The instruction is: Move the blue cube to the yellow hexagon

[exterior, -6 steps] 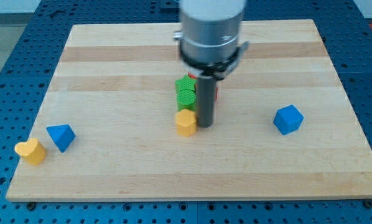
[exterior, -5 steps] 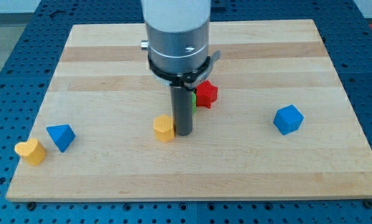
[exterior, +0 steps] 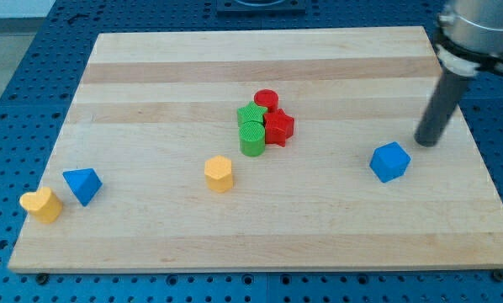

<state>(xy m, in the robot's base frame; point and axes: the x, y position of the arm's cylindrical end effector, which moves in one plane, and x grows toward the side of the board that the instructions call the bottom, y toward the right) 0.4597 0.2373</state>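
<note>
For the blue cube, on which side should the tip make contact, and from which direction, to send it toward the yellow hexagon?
There is no gripper, so push rather than grip. Meet the blue cube on its right face, the side away from the yellow hexagon, and drive toward the view's left, slightly downward. My tip already stands apart at the cube's upper right, so it probably should drop a little lower first.

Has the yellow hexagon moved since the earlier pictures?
Yes. The yellow hexagon slid toward the view's left, away from the green cylinder it sat just below.
</note>
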